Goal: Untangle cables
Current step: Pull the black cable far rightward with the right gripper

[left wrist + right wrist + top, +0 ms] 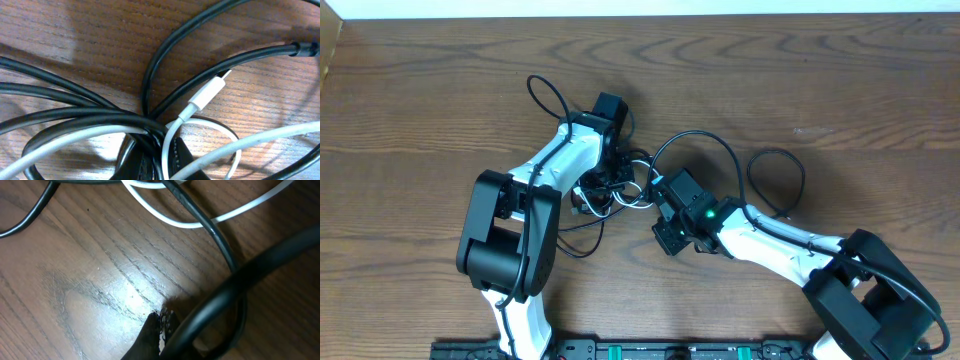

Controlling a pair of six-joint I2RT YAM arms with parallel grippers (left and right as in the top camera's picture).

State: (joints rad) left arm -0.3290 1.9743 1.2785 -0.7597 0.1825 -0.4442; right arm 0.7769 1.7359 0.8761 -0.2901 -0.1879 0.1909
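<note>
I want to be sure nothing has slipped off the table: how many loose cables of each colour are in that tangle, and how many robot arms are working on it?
black cable: 1
white cable: 1
robot arms: 2, the left arm and the right arm
Total: 4

Surface (430, 90) open far left, along top & far right. Centre blocked: black cable (167, 45) & white cable (75, 140) knotted btw both arms, left arm (555, 160) right over knot. Black loops sprawl to the right; only narrow gaps btw them.
</note>
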